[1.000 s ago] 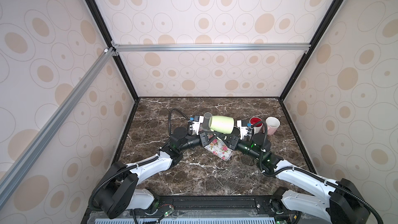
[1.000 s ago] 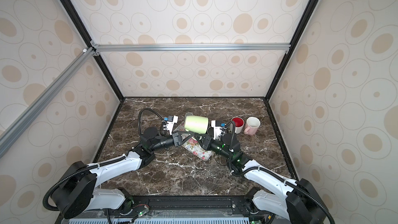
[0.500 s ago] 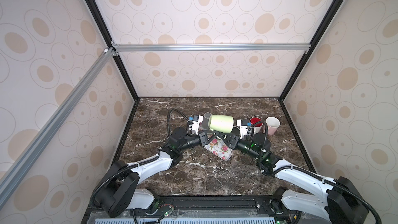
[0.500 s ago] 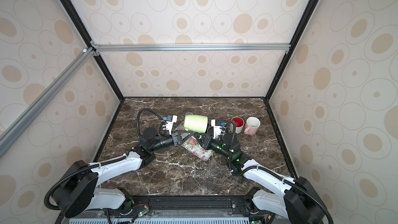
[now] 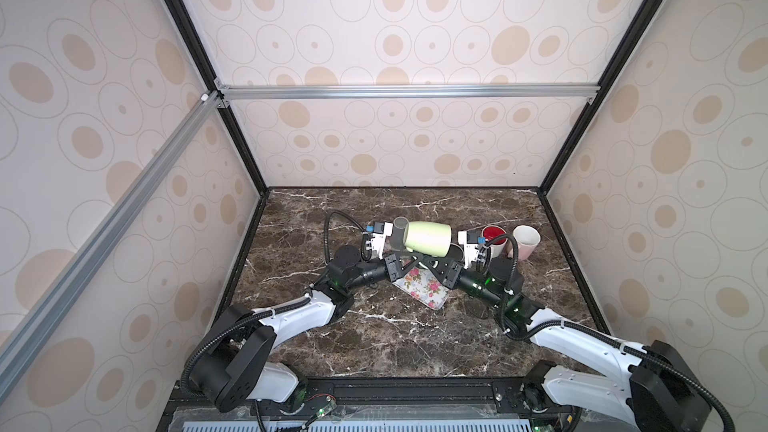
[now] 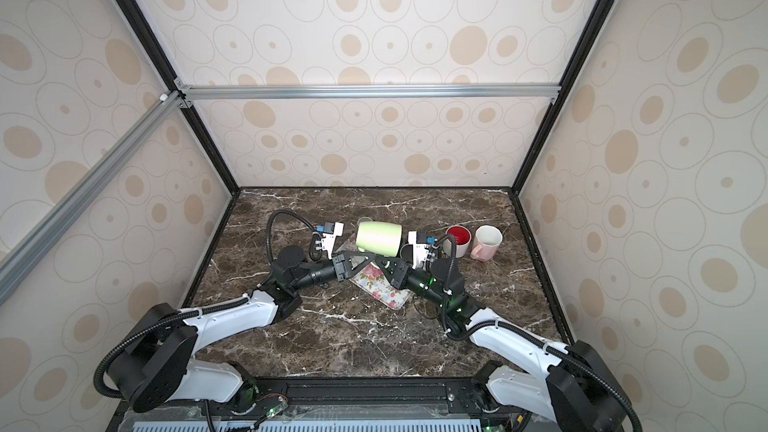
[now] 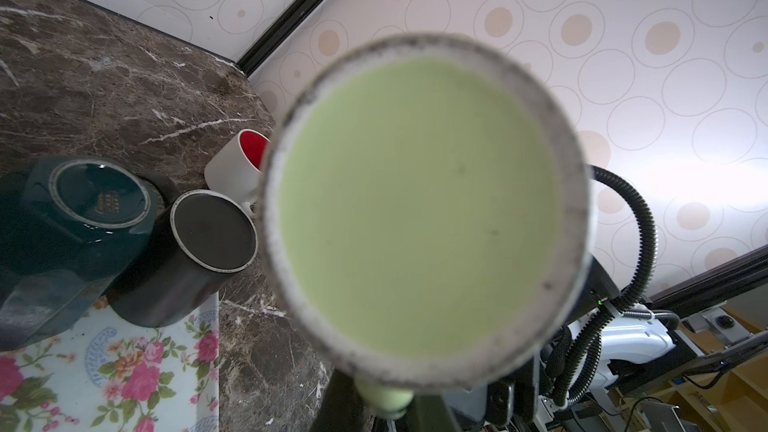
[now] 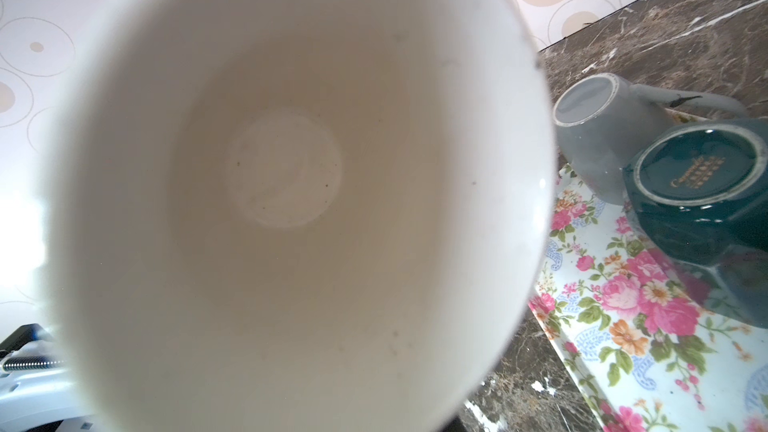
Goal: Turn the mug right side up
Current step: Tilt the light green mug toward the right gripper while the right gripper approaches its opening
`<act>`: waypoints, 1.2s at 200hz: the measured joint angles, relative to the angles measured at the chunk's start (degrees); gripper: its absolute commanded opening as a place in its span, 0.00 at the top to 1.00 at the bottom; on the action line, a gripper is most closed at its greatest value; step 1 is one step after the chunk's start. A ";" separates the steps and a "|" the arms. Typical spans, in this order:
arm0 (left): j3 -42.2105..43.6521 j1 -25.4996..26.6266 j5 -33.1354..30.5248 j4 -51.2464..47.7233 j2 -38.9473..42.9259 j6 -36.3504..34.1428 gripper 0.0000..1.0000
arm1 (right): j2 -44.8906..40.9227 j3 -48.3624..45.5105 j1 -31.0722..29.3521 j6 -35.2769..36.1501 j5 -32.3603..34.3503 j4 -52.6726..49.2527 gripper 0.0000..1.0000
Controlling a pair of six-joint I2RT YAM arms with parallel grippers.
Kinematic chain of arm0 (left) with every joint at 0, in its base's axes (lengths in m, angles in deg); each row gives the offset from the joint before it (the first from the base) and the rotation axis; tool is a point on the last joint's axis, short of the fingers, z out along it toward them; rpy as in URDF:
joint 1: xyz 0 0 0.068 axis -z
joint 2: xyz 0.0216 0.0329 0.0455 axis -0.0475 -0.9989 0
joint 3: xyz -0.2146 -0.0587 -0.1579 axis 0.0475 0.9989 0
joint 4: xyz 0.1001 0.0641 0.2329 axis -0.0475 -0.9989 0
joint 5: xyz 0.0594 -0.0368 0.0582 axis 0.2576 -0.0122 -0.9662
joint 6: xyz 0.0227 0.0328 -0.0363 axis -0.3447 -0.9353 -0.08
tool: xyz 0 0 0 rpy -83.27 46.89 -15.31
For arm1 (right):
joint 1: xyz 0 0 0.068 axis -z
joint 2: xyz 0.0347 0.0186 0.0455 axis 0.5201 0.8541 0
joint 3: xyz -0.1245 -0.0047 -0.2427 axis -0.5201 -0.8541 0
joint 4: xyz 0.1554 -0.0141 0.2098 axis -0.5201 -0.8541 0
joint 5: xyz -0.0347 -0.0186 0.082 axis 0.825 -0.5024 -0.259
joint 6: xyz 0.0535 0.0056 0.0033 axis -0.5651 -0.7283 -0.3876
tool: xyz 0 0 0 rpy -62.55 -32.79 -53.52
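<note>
A pale green mug hangs on its side above the flowered tray. Its base fills the left wrist view and its white inside fills the right wrist view. My left gripper reaches in from the left and is shut on the green handle under the mug. My right gripper comes from the right, its fingers drawn together beneath the mug beside the left ones. In the right wrist view the mug hides the right fingers.
On the tray stand upside-down mugs: a dark teal one, a black one and a grey one. To the right, upright on the marble, are a white mug with a red inside and a pink mug.
The mug and both arms stay almost where they were; the mug has crept very slightly up.
</note>
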 measured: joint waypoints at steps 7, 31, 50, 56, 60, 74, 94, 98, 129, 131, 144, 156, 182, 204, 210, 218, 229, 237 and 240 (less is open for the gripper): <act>-0.02 0.02 -0.22 -0.17 0.00 -0.59 0.53 | 0.02 0.00 -0.04 -0.11 0.07 -0.07 1.00; -0.17 -0.11 -0.46 -2.19 -1.07 -2.73 0.14 | -0.04 -0.02 -0.79 -0.74 1.90 -0.24 1.00; -0.28 -0.79 -0.42 -2.73 -2.56 -3.26 0.02 | -0.20 -0.92 -0.83 -1.22 4.74 -2.51 1.00; -0.28 -1.14 -0.35 -2.71 -2.95 -3.23 0.02 | -0.24 -1.31 -0.83 -1.36 5.62 -2.97 1.00; -0.24 -1.31 -0.31 -2.71 -3.04 -3.26 0.02 | -0.28 -1.51 -0.83 -1.40 6.34 -3.43 1.00; -0.24 -1.86 -0.50 -2.99 -3.37 -3.26 0.02 | -0.31 -1.60 -0.76 -1.42 8.68 -5.09 1.00; -0.24 -2.12 -1.05 -2.97 -3.39 -3.45 0.02 | -0.31 -1.60 -0.79 -1.42 10.67 -6.49 1.00; -0.24 -2.12 -1.18 -3.02 -3.39 -3.54 0.02 | -0.31 -1.60 -0.79 -1.40 10.86 -6.78 1.00; 0.31 -2.16 -2.97 -3.28 -2.91 -4.70 0.02 | -0.33 -1.51 -0.79 -0.79 11.76 -9.94 1.00; 0.46 -2.16 -3.19 -3.41 -2.75 -4.85 0.02 | -0.37 -1.46 -0.79 -0.59 11.87 -10.38 1.00; 1.60 -2.19 -4.63 -4.20 -1.53 -5.95 0.02 | -0.90 -0.96 -0.79 0.20 12.39 -13.79 1.00; 3.02 -2.19 -6.45 -5.31 0.13 -7.28 0.02 | -1.86 -0.07 -0.79 1.20 13.05 -17.57 1.00; 4.94 -2.16 -10.71 -8.52 2.93 -10.99 0.02 | -5.38 3.23 -0.83 3.80 15.72 -25.97 1.00; 6.56 -2.14 -14.27 -10.75 4.85 -13.73 0.02 | -8.52 5.88 -0.83 5.73 18.40 -30.64 1.00; 7.21 -2.10 -15.39 -11.34 5.62 -14.40 0.02 | -9.18 6.75 -0.83 6.23 19.15 -32.02 1.00; 8.09 -1.88 -16.70 -11.82 6.62 -15.19 0.02 | -9.77 8.09 -0.83 6.80 20.06 -34.12 1.00; 9.57 -1.42 -18.75 -12.50 8.37 -16.31 0.02 | -10.10 9.97 -0.83 7.41 21.33 -37.03 1.00; 10.56 -1.14 -20.15 -13.03 9.64 -16.94 0.02 | -10.25 11.43 -0.83 7.82 22.40 -39.30 1.00; 10.97 -0.98 -20.65 -13.25 10.19 -17.29 0.02 | -10.32 11.91 -0.83 7.98 22.86 -40.11 1.00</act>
